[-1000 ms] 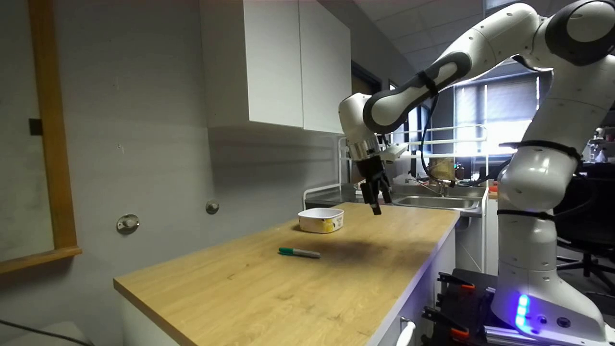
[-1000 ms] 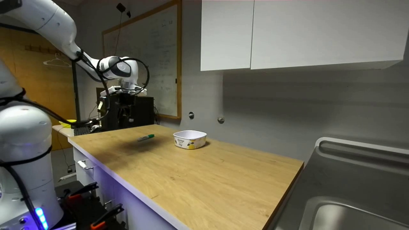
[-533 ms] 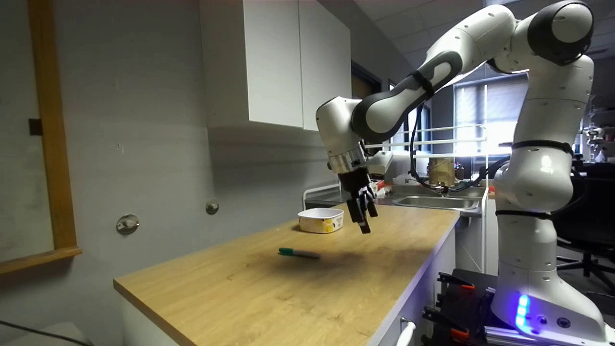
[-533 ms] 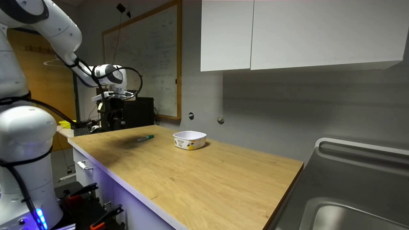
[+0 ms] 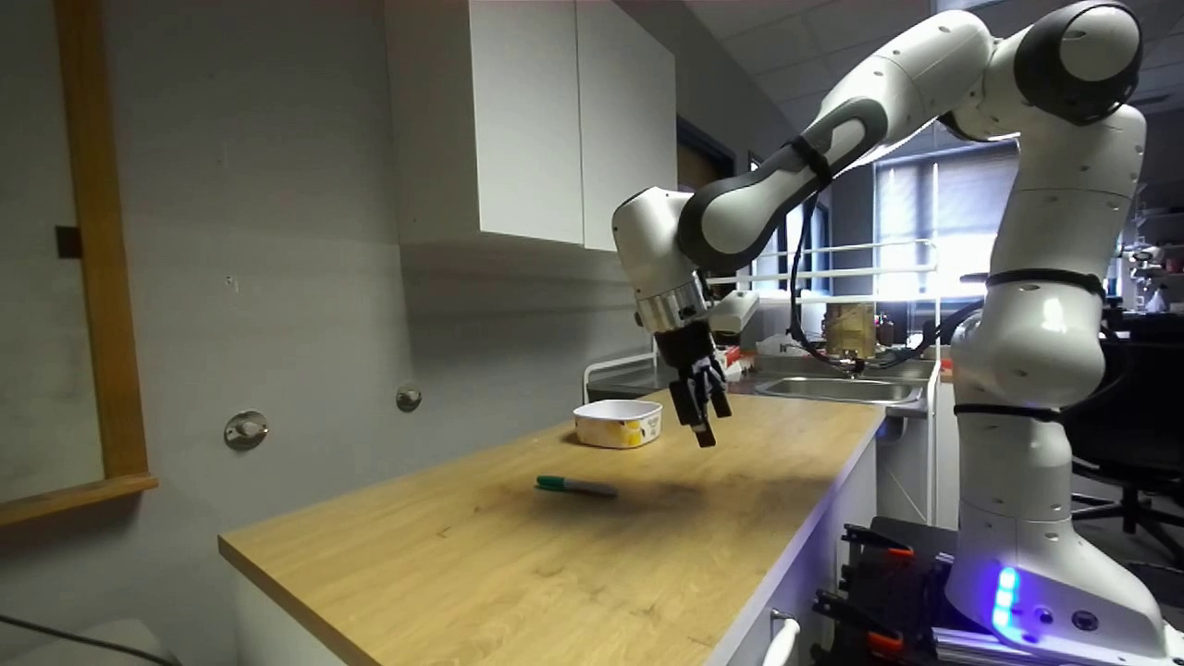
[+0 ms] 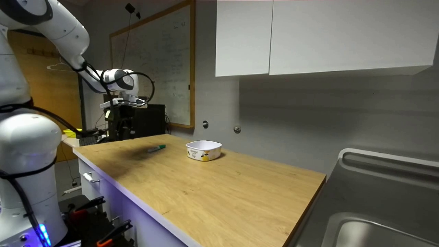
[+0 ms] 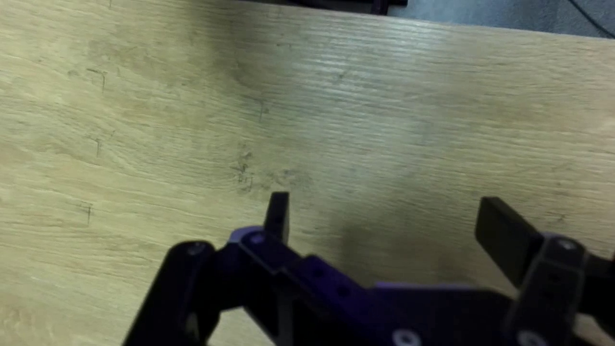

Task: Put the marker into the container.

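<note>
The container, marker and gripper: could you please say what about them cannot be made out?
Container: floor hidden by its near wall in an exterior view.
Marker: any print too small to read in both exterior views.
Gripper: linkage cut off by the wrist view's bottom and right edges.

On tabletop [image 6: 205,192], got container [image 6: 204,155] near wall-side edge [image 6: 253,156], marker [image 5: 576,487] farther than container from sink-side edge [image 6: 303,210].

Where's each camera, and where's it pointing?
Exterior view: across the pale wooden counter from the metal sink, facing it; white jointed arm shows.
Exterior view: near the sink, facing the framed whiteboard; arm shows.
Wrist view: on the arm, facing the counter; black pincer shows.
Both exterior views share a green-capped marker and white squarish container.
</note>
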### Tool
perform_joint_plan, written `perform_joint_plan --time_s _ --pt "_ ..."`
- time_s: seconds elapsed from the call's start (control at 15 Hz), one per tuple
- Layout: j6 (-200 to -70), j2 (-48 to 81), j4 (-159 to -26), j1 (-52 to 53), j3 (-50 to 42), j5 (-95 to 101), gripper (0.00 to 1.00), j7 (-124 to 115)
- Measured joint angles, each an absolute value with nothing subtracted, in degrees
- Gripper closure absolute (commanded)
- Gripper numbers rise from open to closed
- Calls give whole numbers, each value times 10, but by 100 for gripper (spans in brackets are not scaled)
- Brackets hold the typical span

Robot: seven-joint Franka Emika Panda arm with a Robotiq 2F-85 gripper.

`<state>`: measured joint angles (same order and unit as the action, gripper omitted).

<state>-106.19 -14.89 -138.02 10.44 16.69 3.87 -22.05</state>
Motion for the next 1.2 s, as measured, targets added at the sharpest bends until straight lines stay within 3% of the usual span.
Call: perform_joint_plan --time_s 0.4,1.2 --pt "-1072 -155 -1377 78 108 26 0 -176" --pt "-1069 -10 -1224 120 146 31 0 -175"
